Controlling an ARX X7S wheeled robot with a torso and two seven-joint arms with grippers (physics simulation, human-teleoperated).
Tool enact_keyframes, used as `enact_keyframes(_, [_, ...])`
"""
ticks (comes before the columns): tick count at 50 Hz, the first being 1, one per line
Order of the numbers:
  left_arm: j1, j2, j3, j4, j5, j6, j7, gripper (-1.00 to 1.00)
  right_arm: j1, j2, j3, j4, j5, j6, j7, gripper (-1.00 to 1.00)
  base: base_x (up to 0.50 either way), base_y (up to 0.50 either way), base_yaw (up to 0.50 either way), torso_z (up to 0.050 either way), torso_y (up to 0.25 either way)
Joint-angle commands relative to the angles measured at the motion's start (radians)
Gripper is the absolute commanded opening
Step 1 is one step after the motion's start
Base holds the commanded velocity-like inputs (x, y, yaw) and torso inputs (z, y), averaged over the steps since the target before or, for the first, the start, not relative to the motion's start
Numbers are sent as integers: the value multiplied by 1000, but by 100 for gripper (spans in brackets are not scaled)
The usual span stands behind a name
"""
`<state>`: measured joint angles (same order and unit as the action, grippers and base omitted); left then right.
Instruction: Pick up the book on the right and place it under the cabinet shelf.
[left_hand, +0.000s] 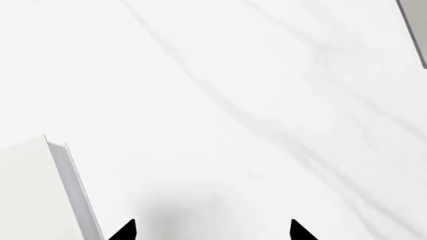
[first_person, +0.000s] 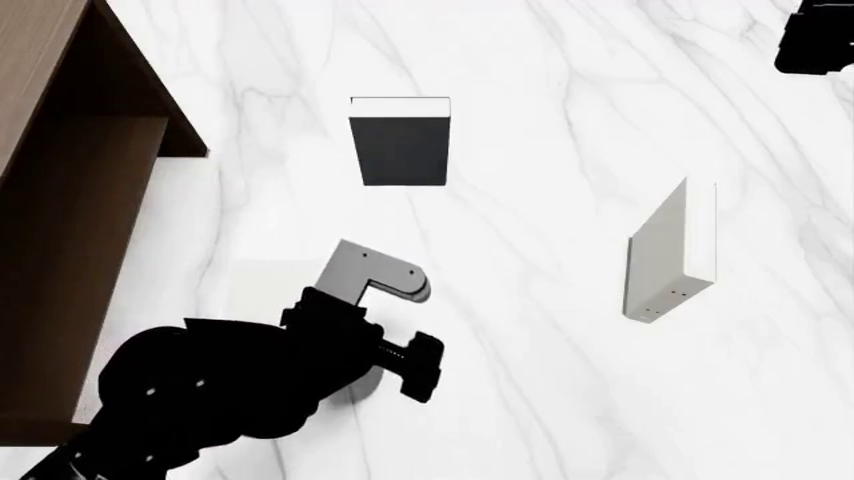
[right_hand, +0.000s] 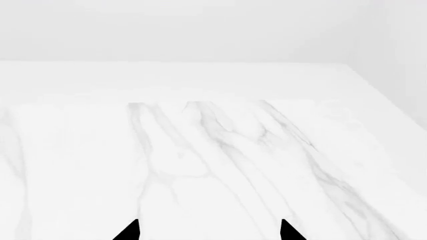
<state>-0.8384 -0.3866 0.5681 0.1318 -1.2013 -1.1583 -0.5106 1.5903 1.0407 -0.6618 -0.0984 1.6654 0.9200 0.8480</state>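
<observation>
Since neither gripper has hold of anything, the step in hand looks like the approach to the pick. The left gripper (left_hand: 212, 231) has its black tips spread wide over bare marble, and the right gripper (right_hand: 210, 231), far off at the table's back corner, is just as open and empty. The book (left_hand: 30, 195) lies flat on the marble table (first_person: 561, 400), pale enough to almost vanish in the head view, just beside the left gripper and not between its tips. It sits near the open front of the dark-brown cabinet, whose inner board I take to be the cabinet shelf (first_person: 67, 280). The next move probably calls for shifting the left gripper sideways over the book's edge (the page side faces the tips) and lowering before closing. The way to the cabinet is short and nothing lies across it. The black book (first_person: 400, 145) and the upright white slab (first_person: 661, 255) stand well apart, so neither should interfere.
</observation>
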Motion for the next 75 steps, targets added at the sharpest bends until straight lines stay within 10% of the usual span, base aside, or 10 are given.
enact_keyframes(1, [7, -9, 20, -53, 39, 25, 11, 100, 0, 0, -1, 0, -1, 0, -1, 100, 0, 0, 0, 0, 0])
enact_keyframes(75, [-49, -143, 53, -119, 126, 32, 1, 100, -36, 3, 13, -2, -9, -31, -17, 100, 0, 0, 0, 0, -4])
